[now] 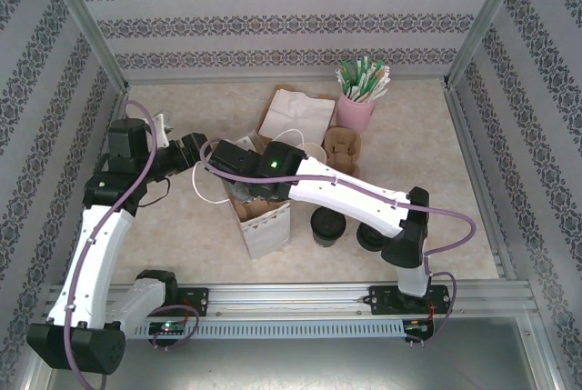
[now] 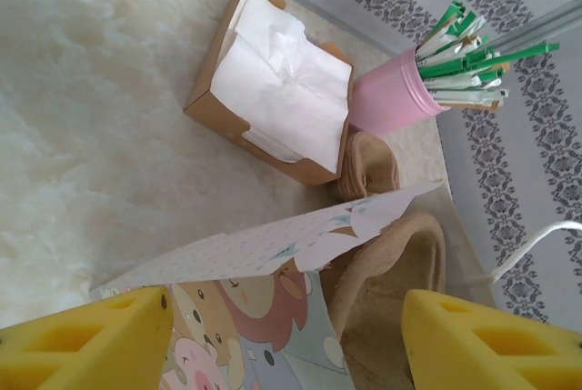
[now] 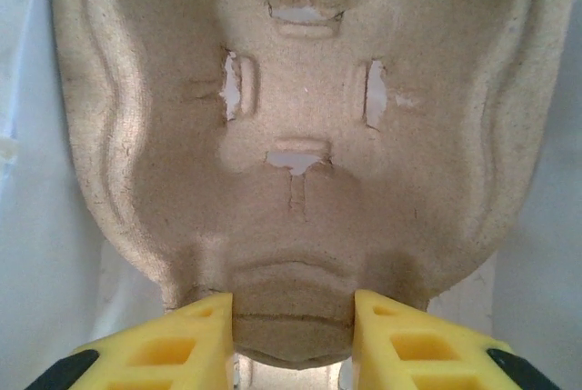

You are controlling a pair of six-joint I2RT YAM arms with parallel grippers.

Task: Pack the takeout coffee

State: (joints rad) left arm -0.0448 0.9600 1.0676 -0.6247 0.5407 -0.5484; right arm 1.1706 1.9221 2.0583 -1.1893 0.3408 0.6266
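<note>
Two round black lids stand on the table right of the bag; I cannot tell which one caps the takeout coffee. The white cartoon-print paper bag stands open at mid-table. My right arm reaches into its mouth. There my right gripper is shut on the end tab of a brown pulp cup carrier, white bag walls on both sides. My left gripper is open at the bag's left side, its yellow fingers wide apart short of the bag's rim, pinching nothing.
A brown box of white napkins lies at the back. A pink cup of green straws stands beside it, with stacked pulp carriers in front. Patterned walls enclose the table on three sides.
</note>
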